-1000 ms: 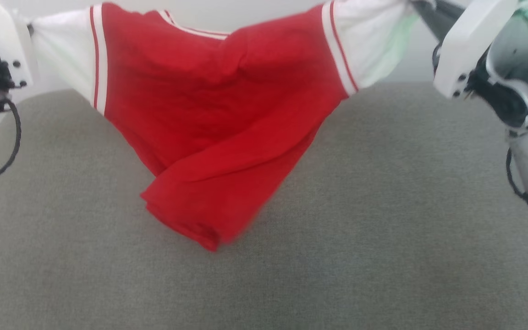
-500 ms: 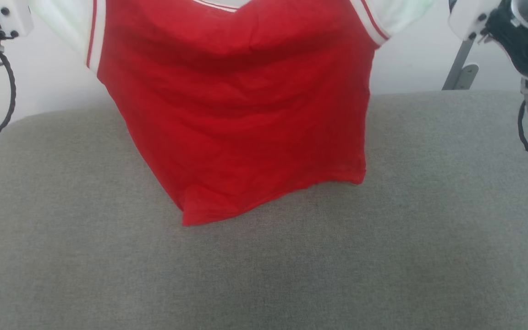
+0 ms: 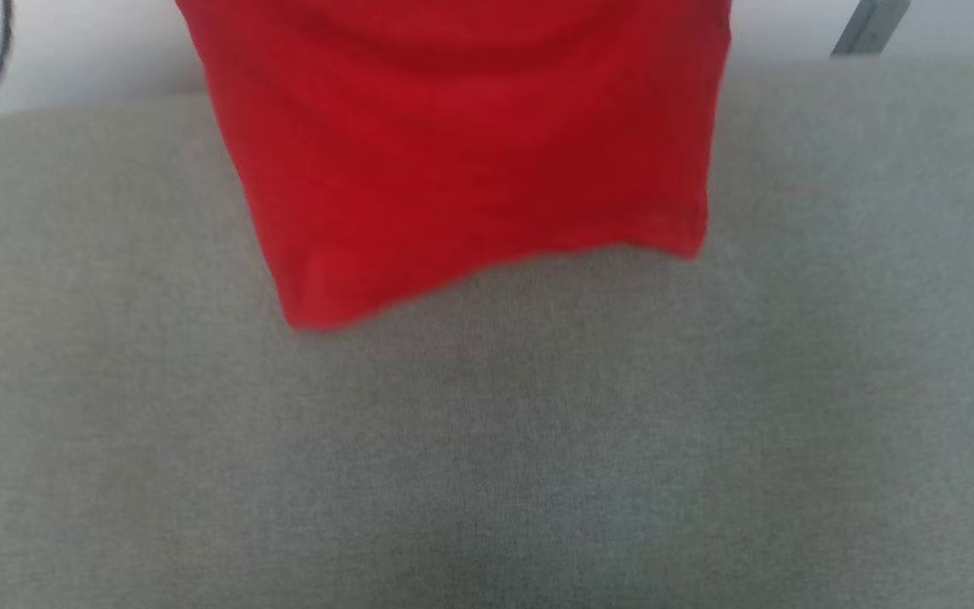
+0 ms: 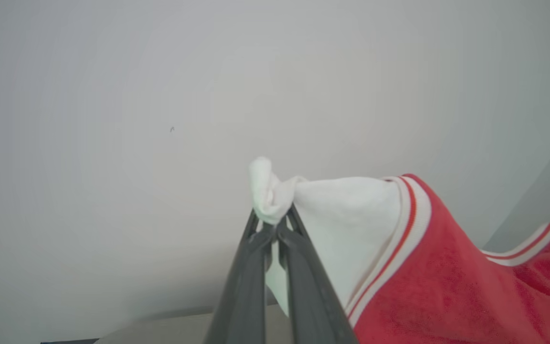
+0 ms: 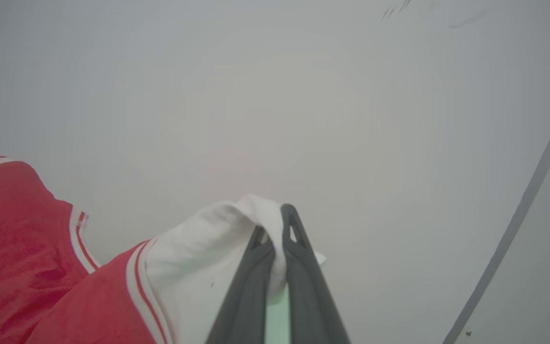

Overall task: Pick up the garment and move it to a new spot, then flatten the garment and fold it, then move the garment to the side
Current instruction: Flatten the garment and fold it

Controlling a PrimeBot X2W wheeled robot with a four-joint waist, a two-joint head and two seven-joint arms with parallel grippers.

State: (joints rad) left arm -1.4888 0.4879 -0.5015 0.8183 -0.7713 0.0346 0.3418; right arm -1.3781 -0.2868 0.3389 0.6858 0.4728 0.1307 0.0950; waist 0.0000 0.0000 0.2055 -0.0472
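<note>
In your head view, the garment hangs from 12 o'clock down to the centre and blocks that stretch. The grey surface lies bare from 3 through 6 to 9 o'clock. A dark cable loops at 10 o'clock.

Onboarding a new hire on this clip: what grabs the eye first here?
The red jersey hangs from the top of the head view, its hem over the grey upholstered surface. In the wrist views, the left gripper and right gripper each have their fingers shut on a bunched white sleeve before a pale wall.
</note>
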